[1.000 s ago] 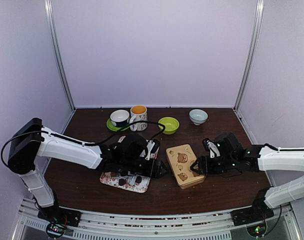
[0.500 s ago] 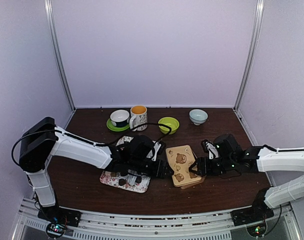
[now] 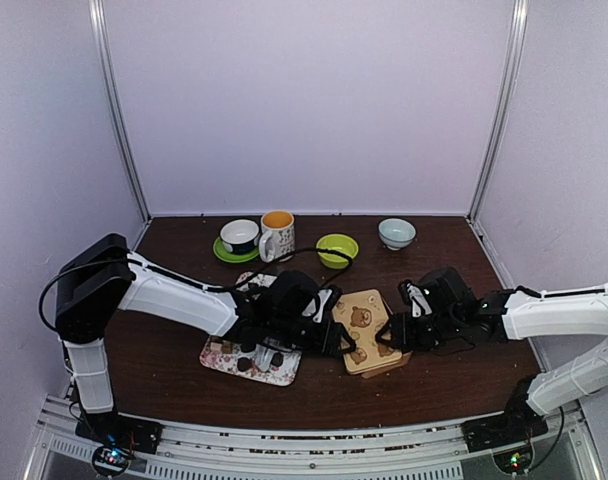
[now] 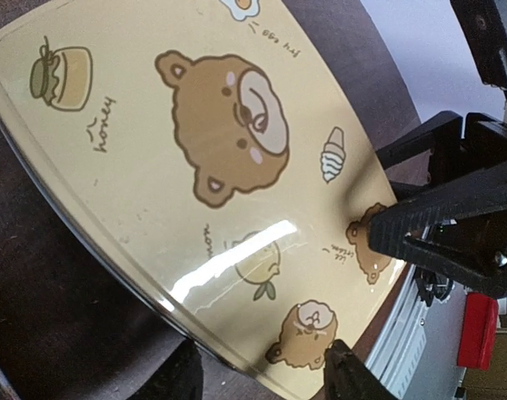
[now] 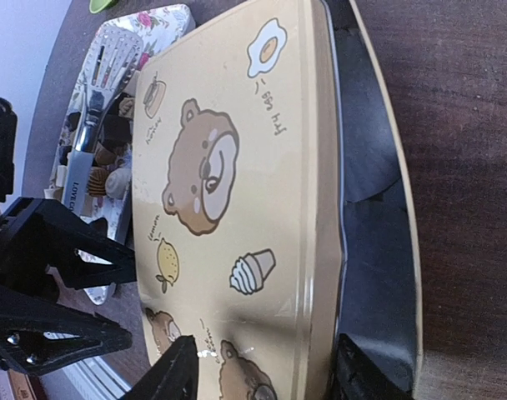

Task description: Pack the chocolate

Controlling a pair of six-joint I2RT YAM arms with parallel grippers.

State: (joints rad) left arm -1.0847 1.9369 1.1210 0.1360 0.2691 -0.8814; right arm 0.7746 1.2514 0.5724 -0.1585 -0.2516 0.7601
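The chocolate (image 3: 250,363) lies as small dark and cream pieces on a floral tray (image 3: 222,357), also seen in the right wrist view (image 5: 113,133). The tan bear tin's lid (image 3: 361,322) sits tilted and shifted left off its base (image 3: 392,365); the dark inside of the base (image 5: 366,167) shows beside the lid (image 5: 228,167). My left gripper (image 3: 336,338) is open at the lid's left edge, its fingers astride a corner (image 4: 268,379). My right gripper (image 3: 387,335) is open, its fingers astride the lid's near end (image 5: 266,379).
Metal tongs (image 5: 99,75) lie on the floral tray. Along the back stand a white cup (image 3: 240,236) on a green saucer, a mug (image 3: 277,234), a green bowl (image 3: 337,249) and a pale blue bowl (image 3: 396,232).
My left gripper has moved right to the tin and my right gripper slightly left. The lid has slid left and tilted off the base.
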